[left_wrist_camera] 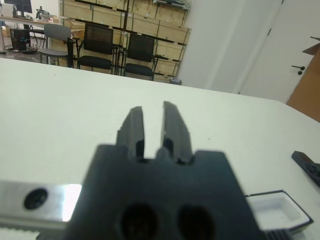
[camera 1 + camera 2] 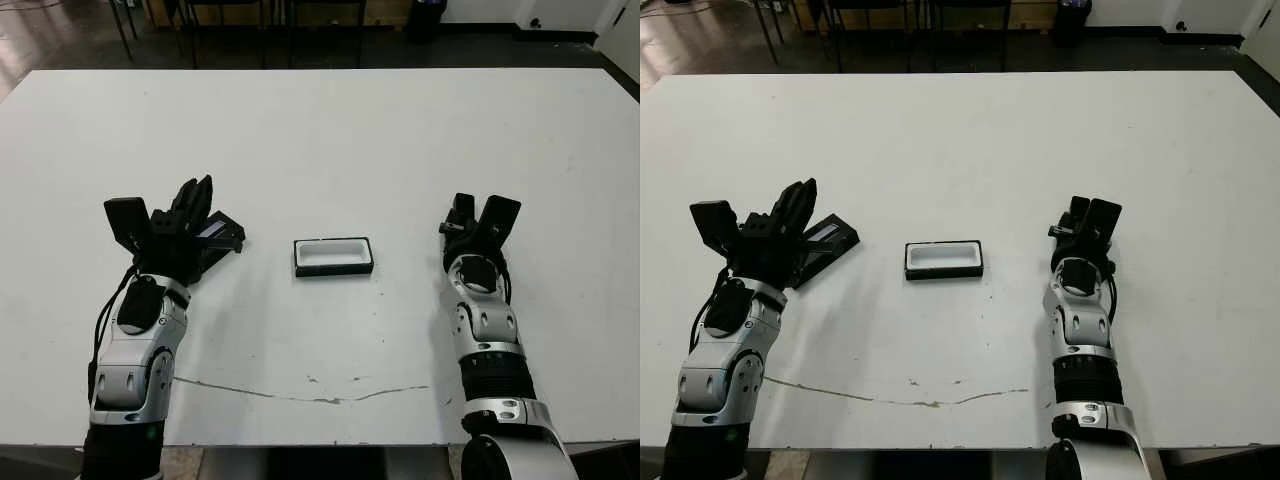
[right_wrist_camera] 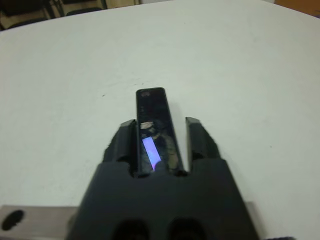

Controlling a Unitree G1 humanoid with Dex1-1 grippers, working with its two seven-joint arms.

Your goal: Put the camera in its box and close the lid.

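The box lies open in the middle of the frame on the white table, with its white lining facing up. At centre right, the right gripper has the camera between its 2 fingers; the camera is standing on its edge, but I cannot tell if the fingers press on it. At centre left, the left gripper hovers over the lid, its 2 fingers a little apart with nothing between them.
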